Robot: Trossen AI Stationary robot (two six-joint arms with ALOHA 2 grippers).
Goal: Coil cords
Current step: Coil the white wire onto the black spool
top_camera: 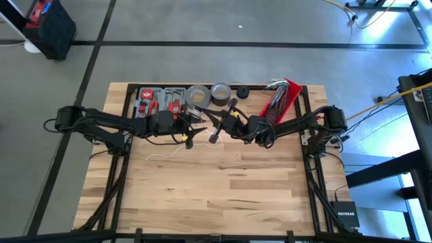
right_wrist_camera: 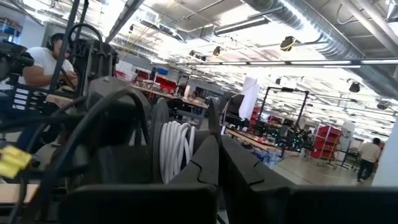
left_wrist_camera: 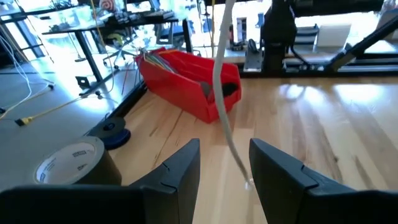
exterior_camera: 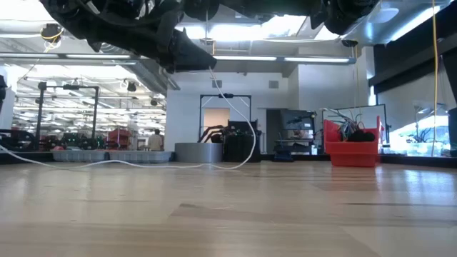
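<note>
Both arms meet over the back half of the worktop [top_camera: 223,196], near its middle. Left gripper [top_camera: 192,137] hangs above the wood with its fingers [left_wrist_camera: 177,171] spread apart; nothing is between the pads except the white cord [left_wrist_camera: 222,93], which runs down through the gap without being pinched. Right gripper [top_camera: 217,121] sits just beside the left one, fingers [right_wrist_camera: 208,155] pressed together. In the right wrist view several turns of white cord show coiled right behind those fingers; whether the fingers clamp a strand or the loops merely hang there is hard to say from this angle.

From the grippers the cord drops to the worktop, curves in a loop near its middle, then trails flat across the wood toward the left edge.

Along the back edge: a tool tray [top_camera: 160,100] at the left, a grey tape roll [top_camera: 198,95], a dark tape roll [top_camera: 221,92], and a red bin [top_camera: 283,94] of wires toward the back right corner.

People are visible in the room beyond the table.
</note>
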